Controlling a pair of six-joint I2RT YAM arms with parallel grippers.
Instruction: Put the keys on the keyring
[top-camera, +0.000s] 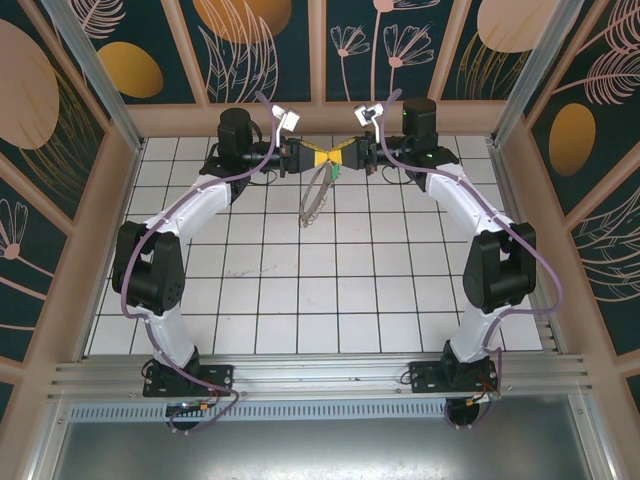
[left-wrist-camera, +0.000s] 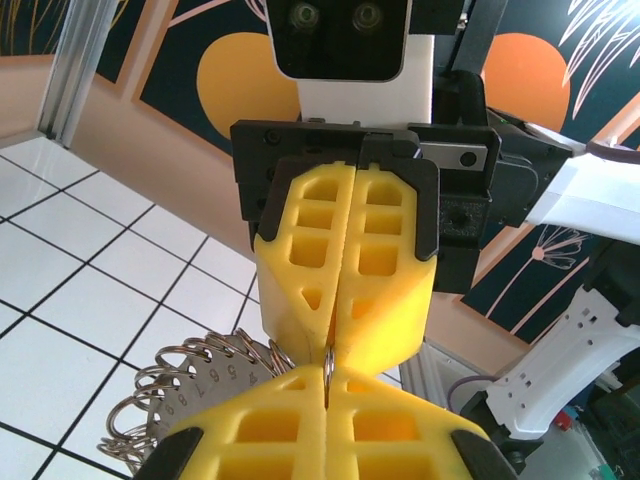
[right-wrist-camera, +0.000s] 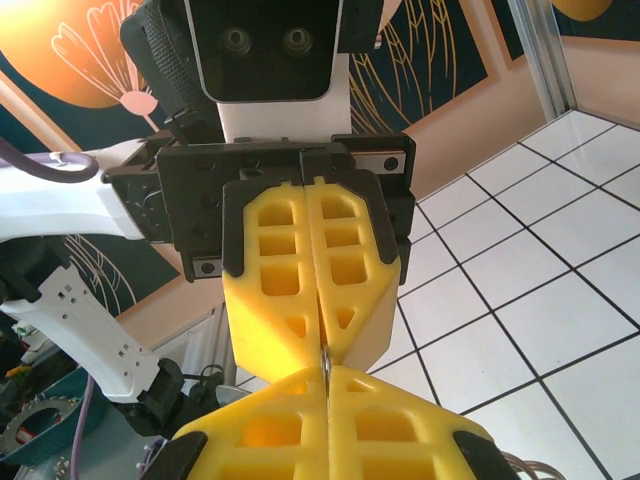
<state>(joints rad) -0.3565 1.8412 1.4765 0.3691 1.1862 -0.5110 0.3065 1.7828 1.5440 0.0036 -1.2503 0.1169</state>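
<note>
Yellow foam fingers meet tip to tip over the far side of the white tiled table (top-camera: 300, 300) in my top camera. My left gripper (top-camera: 322, 157) and right gripper (top-camera: 349, 155) face each other above the tiles. The keyring (top-camera: 316, 198) hangs from the spot where they meet, a thin grey hoop drooping towards the table. A green speck sits against the hoop just under the fingers. I take it for the key (top-camera: 331, 178), but I cannot tell whether it is threaded on.

On the left wrist camera, the left gripper (left-wrist-camera: 327, 392) at the bottom has its fingers pressed together on the hoop's wire. The right gripper (left-wrist-camera: 335, 345) above it is pinched on the same wire. The keyring (left-wrist-camera: 190, 385) fans its silvery loops out low on the left.

On the right wrist camera, the right gripper (right-wrist-camera: 326, 395) is at the bottom, clamped on the wire, with the left gripper (right-wrist-camera: 320, 345) closed on it from above. A few loops of the keyring (right-wrist-camera: 530, 468) peek in at the bottom right corner.
</note>
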